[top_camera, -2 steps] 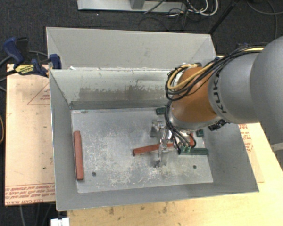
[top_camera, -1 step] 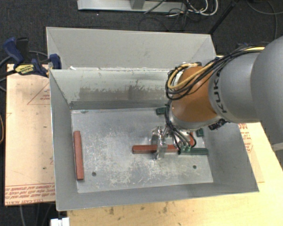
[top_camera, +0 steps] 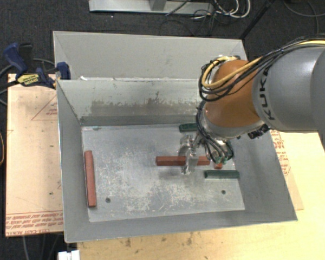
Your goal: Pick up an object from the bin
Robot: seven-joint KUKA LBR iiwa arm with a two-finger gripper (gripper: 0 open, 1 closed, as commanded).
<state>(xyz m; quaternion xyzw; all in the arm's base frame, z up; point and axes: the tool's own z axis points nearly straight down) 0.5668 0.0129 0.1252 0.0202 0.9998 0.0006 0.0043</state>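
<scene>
Along the near wall of the grey bin [top_camera: 151, 221] the floor is lying bare, giving wide open room across the whole front strip. A little farther in, a long red-brown bar [top_camera: 90, 179] is lying lengthwise just beside the left wall, well apart from everything else. To the right at about the same depth, a short dark green bar [top_camera: 222, 174] is lying flat near the foot of the right wall, with a little free floor in front of it. Just behind that, at the middle of the floor, a second red-brown bar [top_camera: 168, 160] is lying crosswise, and the gripper [top_camera: 188, 158] is sitting right at it, crossing its right-hand part. The view from above is not showing how far the gripper is opened, nor whether it has hold of the bar; it may only be touching it. The bar's right end is being hidden by the gripper and the cables hanging there. Farther back, another dark green piece [top_camera: 186, 127] is peeking out near the rear wall, mostly covered by the orange wrist cover [top_camera: 230, 99]. The grey arm [top_camera: 298, 85] is reaching in over the right rim, blocking the bin's far right corner, while the far left floor is standing free.
</scene>
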